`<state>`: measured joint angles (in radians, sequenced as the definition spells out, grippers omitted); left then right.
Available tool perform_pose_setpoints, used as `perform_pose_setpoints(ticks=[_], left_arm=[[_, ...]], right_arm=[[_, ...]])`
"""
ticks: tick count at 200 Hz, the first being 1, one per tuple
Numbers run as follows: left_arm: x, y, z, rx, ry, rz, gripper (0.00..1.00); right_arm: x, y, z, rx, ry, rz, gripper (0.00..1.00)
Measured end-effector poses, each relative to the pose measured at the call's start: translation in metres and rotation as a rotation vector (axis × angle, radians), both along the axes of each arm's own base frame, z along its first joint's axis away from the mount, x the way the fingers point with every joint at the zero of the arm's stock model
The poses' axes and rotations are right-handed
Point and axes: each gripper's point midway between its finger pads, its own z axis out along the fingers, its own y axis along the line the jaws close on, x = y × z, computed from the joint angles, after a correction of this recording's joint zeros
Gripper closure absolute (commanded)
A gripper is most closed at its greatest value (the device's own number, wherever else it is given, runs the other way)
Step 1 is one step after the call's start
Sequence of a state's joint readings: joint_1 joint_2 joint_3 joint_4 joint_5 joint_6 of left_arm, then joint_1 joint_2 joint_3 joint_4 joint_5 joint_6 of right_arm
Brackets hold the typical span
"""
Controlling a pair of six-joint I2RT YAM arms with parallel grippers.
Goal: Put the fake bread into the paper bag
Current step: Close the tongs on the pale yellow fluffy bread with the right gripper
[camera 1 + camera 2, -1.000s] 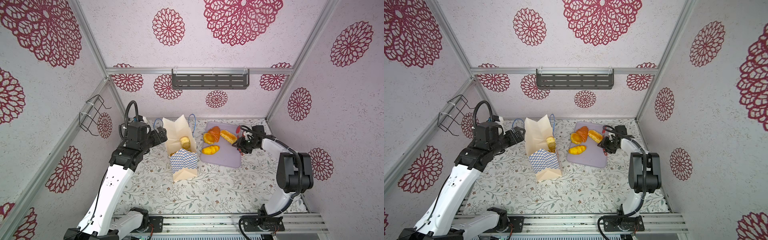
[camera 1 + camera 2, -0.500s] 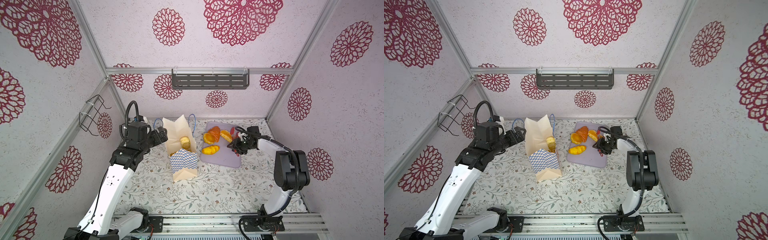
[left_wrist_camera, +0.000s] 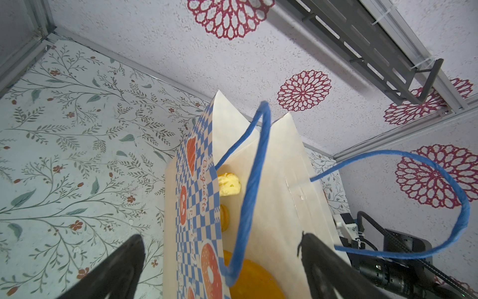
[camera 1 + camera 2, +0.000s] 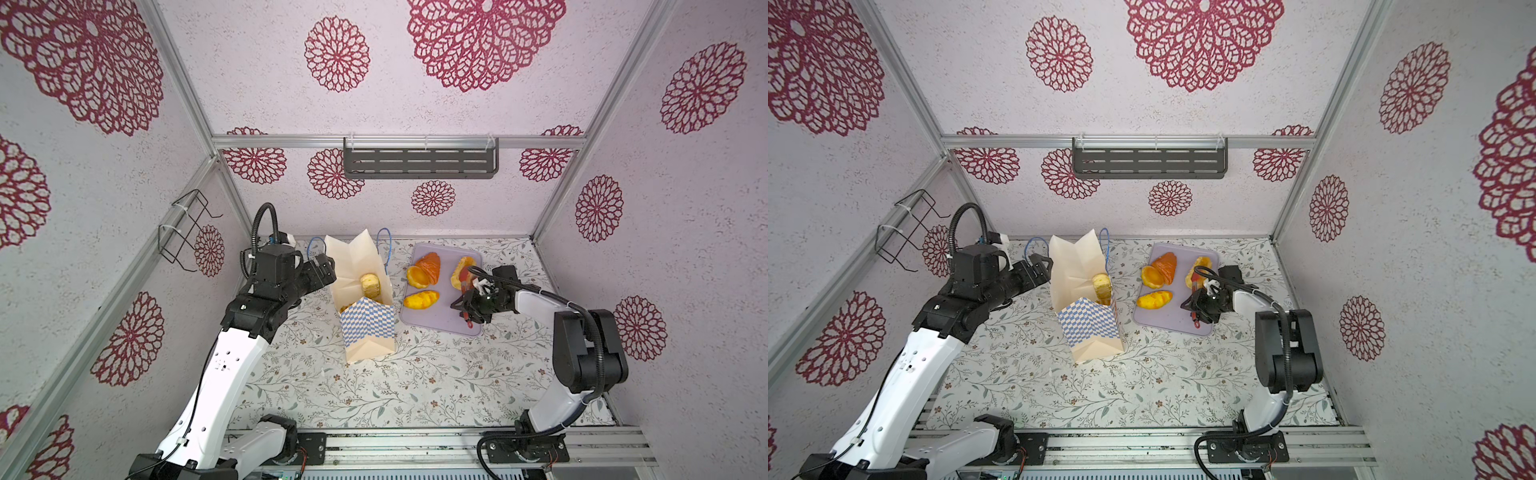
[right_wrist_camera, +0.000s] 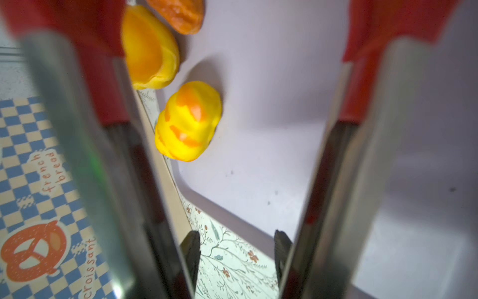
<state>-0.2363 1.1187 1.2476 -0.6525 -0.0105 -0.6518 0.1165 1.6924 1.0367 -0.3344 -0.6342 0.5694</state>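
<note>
Job: put the fake bread into the paper bag.
Paper bag: it stands up on the bench with its top open, just beside the lilac tray.
In the bag: a pale bun sits near the rim. The left wrist view shows 2 more pieces lower down, a small one and an orange one. So at least 3 pieces look done.
Left on the tray: 4 pieces. There is a croissant, a round bun touching it, a yellow loaf and a long loaf partly hidden behind the tongs.
Left end effector: it is wide open and holds nothing. It sits right by the bag's top edge, near a blue handle. It is hard to tell if it touches the paper.
Right end effector: it is closed around the tongs. The red tips of the tongs are spread apart over the tray with nothing between them, and they point toward the long loaf.
How far along: it looks close to halfway, with 4 pieces to go.
Likely next: the tongs pinch the long loaf and carry it over the bag's open top.
</note>
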Motion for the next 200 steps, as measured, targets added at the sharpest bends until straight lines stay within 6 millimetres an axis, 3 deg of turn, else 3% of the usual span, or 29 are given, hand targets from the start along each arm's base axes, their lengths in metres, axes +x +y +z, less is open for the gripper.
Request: perform_pose_setpoints(ticks=[28,55,154,200], left_arm=[[0.000,0.000,0.000,-0.002,-0.002,-0.001,0.03],[0.001,-0.001,0.000,-0.002,-0.003,-0.002,0.03],[-0.003,0.001,0.006,-0.006,-0.021,0.000,0.03],[-0.005,0.001,-0.005,-0.002,-0.002,0.000,0.03]], right_arm=[[-0.006,0.002,0.022,-0.011,-0.039,0.018,0.51],[-0.003,-0.005,0.027,-0.066,-0.054,0.020,0.49],[-0.007,-0.019,0.005,-0.140,0.005,0.030,0.42],[-0.001,-0.014,-0.010,-0.116,0.051,0.042,0.41]])
